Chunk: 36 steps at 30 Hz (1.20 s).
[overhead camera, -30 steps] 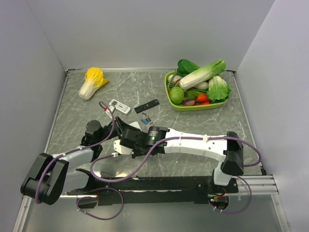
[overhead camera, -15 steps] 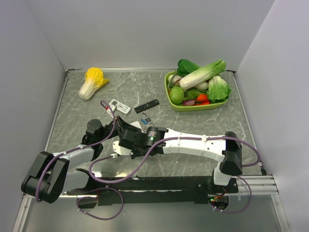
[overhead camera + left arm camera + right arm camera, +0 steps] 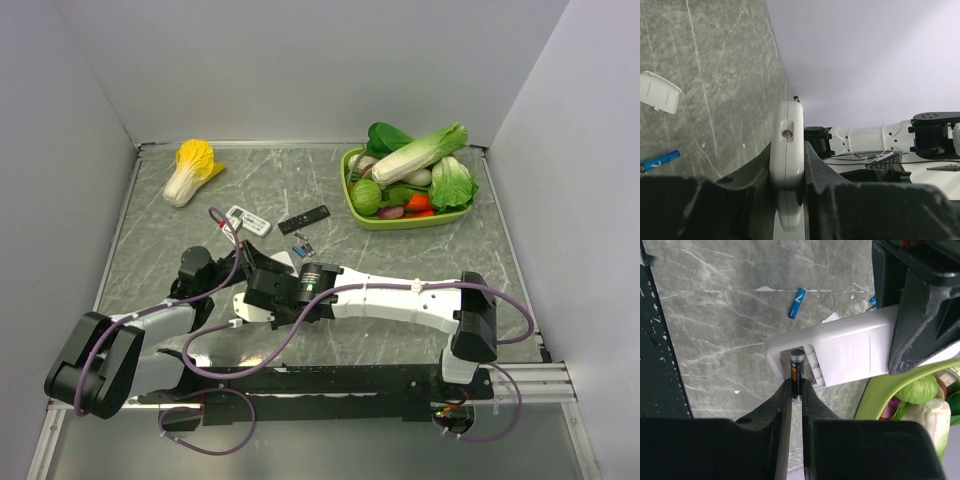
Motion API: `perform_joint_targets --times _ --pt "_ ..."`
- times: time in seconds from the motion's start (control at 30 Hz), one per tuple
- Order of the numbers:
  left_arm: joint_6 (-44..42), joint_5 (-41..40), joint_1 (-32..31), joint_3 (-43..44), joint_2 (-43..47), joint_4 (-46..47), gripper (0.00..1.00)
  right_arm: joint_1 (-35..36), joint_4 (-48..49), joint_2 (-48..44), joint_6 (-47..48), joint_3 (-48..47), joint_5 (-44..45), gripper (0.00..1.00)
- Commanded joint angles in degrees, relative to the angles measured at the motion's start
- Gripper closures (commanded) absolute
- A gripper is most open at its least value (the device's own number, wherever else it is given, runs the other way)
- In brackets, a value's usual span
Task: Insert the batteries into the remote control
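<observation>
**Battery tip seated in the remote's open bay**

The right fingers (image 3: 782,410) are clenched on a small cylindrical battery (image 3: 797,371) with a dark blue label and a silvery cap, which stands straight out ahead of their tips. Its far end sits inside the open compartment at one end of the large white rectangular plastic remote control (image 3: 850,352), whose plain back faces the right wrist camera. The left fingers (image 3: 816,172) grasp that remote by its two broad faces, so it sits edge-on between them. Beyond the right fingertips, past the remote, a loose blue battery (image 3: 796,302) lies on the grey marbled tabletop (image 3: 715,75). To the left of the left fingers lies that same blue cell (image 3: 660,161), and further ahead a white rectangular plastic battery cover (image 3: 659,92). A lime-green plastic tray (image 3: 405,225) of vegetables stands well beyond both pairs of fingers.
</observation>
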<state>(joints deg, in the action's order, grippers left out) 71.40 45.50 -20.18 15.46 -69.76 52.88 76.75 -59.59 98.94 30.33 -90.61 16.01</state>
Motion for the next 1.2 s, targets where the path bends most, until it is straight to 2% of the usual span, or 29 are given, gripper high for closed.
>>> perform_joint_targets --times 0.0,0.2,0.47,0.8,1.17 --pt "0.15 1.61 -0.56 1.94 0.23 4.16 0.99 0.51 -0.61 1.79 0.44 -2.91 1.74 0.97" --pt "0.06 2.23 -0.91 2.47 -0.29 4.69 0.99 0.59 0.09 1.88 -0.18 -2.82 1.83 0.97" --pt "0.15 2.49 -1.08 2.64 -0.56 5.12 0.99 0.50 0.53 1.70 0.00 -2.82 1.48 0.87" --pt "2.96 3.81 -1.17 1.94 -3.63 11.01 0.99 0.42 0.53 2.14 0.44 -2.82 2.01 0.80" --pt "2.78 3.90 -1.08 2.12 -4.24 10.57 0.99 0.51 1.32 1.35 0.88 -2.82 3.41 0.72"
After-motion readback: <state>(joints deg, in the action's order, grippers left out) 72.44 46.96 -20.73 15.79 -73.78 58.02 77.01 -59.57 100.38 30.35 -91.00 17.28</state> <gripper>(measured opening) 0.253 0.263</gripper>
